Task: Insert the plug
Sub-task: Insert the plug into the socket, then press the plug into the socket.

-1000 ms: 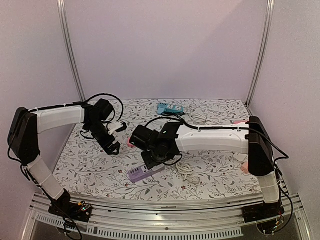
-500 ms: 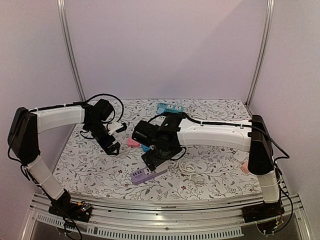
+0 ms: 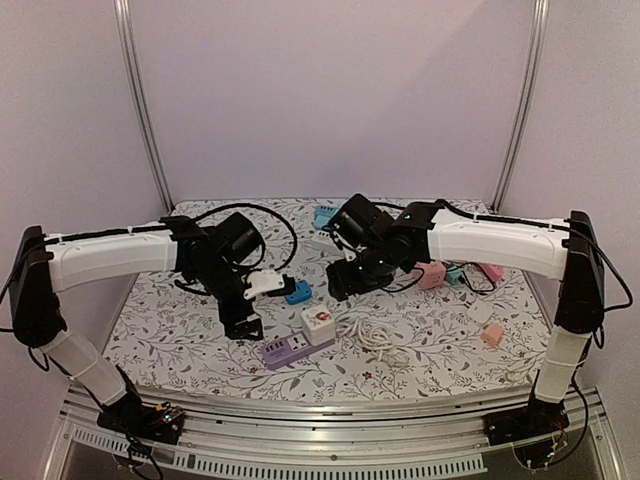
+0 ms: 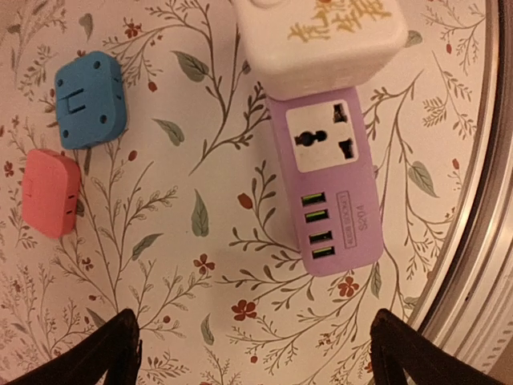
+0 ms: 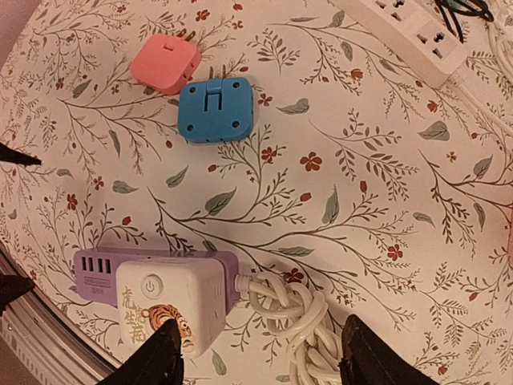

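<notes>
Plug (image 3: 318, 326): white cube, standing on one end of the purple strip (image 3: 283, 350), near the front edge of the tabletop (image 3: 180, 350). It sits square and upright, so I judge it inserted, or nearly.

My left hand (image 4: 255, 350) hangs above the strip, fingers spread wide, grasping nothing. My right hand (image 5: 260, 361) is up over the tabletop, well apart from the plug, fingers apart and empty too.

What is left, at most: a check or a press to seat it.

Hard to tell:
- Prongs are hidden under the plug body, so the depth of seating is unknown.
- The left wrist view cuts off the plug's top.
- The cord (image 5: 284, 317) coils beside the strip's end; its run beyond is out of frame in the right wrist view only.
- A blue adapter (image 5: 216, 111) and a pink one (image 5: 164, 64) lie loose, unplugged.
</notes>
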Action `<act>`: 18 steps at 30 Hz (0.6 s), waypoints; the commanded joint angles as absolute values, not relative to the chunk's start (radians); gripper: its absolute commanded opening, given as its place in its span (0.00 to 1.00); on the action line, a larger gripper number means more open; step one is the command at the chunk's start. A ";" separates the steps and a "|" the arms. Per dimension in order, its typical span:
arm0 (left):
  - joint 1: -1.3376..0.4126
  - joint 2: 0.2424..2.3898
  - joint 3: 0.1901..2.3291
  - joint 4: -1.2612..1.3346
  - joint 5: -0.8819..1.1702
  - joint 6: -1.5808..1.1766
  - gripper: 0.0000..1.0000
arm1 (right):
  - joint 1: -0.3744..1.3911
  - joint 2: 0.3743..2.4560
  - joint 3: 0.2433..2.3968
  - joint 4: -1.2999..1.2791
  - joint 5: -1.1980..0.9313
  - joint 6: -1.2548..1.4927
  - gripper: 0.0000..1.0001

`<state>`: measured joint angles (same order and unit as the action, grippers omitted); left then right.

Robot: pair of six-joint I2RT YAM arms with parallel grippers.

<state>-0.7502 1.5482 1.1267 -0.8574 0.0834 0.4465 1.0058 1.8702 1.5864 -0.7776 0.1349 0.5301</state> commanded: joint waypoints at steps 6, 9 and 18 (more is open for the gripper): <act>-0.806 1.575 1.075 -0.776 0.063 0.460 0.98 | 1.007 1.922 1.506 -0.566 -0.105 0.557 0.50; -0.811 1.581 1.055 -0.760 0.060 0.456 0.98 | 1.008 1.929 1.410 -0.515 -0.115 0.593 0.42; -0.834 1.616 1.015 -0.715 0.038 0.447 0.98 | 1.052 1.963 1.218 -0.474 -0.052 0.680 0.33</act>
